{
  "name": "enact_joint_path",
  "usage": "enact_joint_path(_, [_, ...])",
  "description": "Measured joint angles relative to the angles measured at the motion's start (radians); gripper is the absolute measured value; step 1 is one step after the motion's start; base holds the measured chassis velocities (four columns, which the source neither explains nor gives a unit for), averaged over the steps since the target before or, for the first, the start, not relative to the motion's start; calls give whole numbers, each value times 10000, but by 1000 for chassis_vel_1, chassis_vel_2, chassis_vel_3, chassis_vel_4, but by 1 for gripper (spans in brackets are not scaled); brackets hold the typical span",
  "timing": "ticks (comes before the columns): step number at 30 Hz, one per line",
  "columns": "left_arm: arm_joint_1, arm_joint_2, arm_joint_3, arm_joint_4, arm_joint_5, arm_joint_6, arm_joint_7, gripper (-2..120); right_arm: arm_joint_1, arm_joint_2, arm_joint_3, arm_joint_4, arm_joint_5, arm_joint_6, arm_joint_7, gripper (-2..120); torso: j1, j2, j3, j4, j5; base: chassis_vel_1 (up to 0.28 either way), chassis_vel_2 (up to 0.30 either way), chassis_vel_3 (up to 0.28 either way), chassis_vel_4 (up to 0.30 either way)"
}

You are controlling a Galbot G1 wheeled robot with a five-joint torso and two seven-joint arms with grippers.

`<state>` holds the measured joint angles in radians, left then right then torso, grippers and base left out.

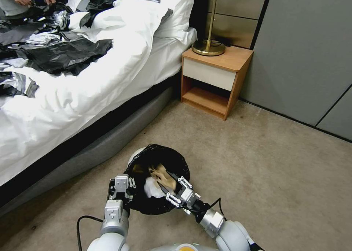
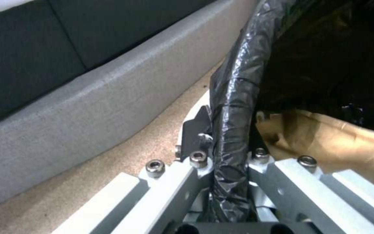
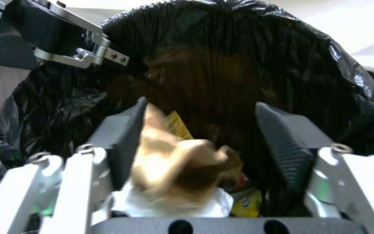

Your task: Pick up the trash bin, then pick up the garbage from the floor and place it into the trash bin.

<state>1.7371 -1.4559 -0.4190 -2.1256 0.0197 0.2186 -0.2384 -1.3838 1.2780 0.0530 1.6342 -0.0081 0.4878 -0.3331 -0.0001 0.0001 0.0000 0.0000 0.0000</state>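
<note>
The trash bin (image 1: 157,177) sits over the carpet beside the bed. Left gripper (image 2: 230,162) is clamped on its bag-covered rim. Right gripper (image 3: 202,143) hangs above the opening, jaws spread wide, brown paper scrap (image 3: 174,165) between them

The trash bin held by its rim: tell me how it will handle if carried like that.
The trash bin probably hangs tilted, since the left gripper pinches only one side of its rim. The glossy black liner sits between pads and rim, so the grip may slip. It looks light: only a brown paper scrap, white tissue and yellow wrappers show under the open right gripper.
</note>
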Motion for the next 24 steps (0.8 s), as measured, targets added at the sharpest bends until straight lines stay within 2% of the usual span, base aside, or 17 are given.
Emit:
enact_joint_path(2, [1, -1, 1, 0, 3, -1, 0, 0, -10, -2, 0, 12, -3, -1, 11, 69, 0, 0, 0, 0, 0, 0, 0, 0, 0])
enact_joint_path(4, [8, -4, 5, -2, 9, -2, 0, 0, -22, -9, 1, 79, -7, -16, 23, 81, 0, 0, 0, 0, 0, 0, 0, 0, 0])
enact_joint_path(6, [15, -7, 5, -6, 10, -2, 0, 0, -21, -10, 1, 105, -8, -26, 25, 84, 0, 0, 0, 0, 0, 0, 0, 0, 0])
enact_joint_path(8, [15, -19, 7, -6, 11, -4, 0, 0, -21, -17, 10, 234, -9, -44, 30, 96, 1, 0, 0, 0, 0, 0, 0, 0, 0])
enact_joint_path(9, [10, -24, 7, -6, 13, -4, 0, 0, -35, -21, 19, 343, -10, -47, 36, 97, 0, 0, 0, 0, 0, 0, 0, 0, 0])
enact_joint_path(12, [-40, -35, 12, 27, 18, -5, 0, 0, -120, -39, 35, 833, -7, -59, 140, 100, 0, -1, 0, 2, 3, 0, 0, 0, 0])
enact_joint_path(13, [-101, -41, 15, 110, 29, -5, 0, 0, -204, -45, 41, 1445, 1, -116, 275, 100, 0, 0, 1, -2, 1, 0, 0, 0, 0])
enact_joint_path(14, [-101, -41, 15, 110, 29, -5, 0, 0, -204, -45, 41, 1445, 1, -116, 275, 100, 0, 0, 1, -2, 1, 0, 0, 0, 0])
enact_joint_path(16, [-212, -56, 41, 255, 54, -5, 0, 0, -304, -32, 123, 2430, 33, -227, 482, 100, 0, 0, 1, -1, -1, 0, 0, 0, 0])
enact_joint_path(18, [-247, -64, 53, 310, 65, -3, 1, 0, -340, -10, 175, 2804, 64, -280, 583, 100, 0, 0, 1, 1, 0, 0, 0, 0, 0])
enact_joint_path(21, [-302, -77, 76, 423, 81, 1, 1, 0, -578, 115, 577, 4101, 229, -464, 1164, 100, 0, 0, 1, 0, -1, 0, 0, 0, 0])
enact_joint_path(24, [-302, -58, 57, 447, 78, 1, 1, 0, -781, 246, 903, 4539, 288, -488, 1578, 100, 0, -1, 0, 1, -1, 0, 0, 0, 0])
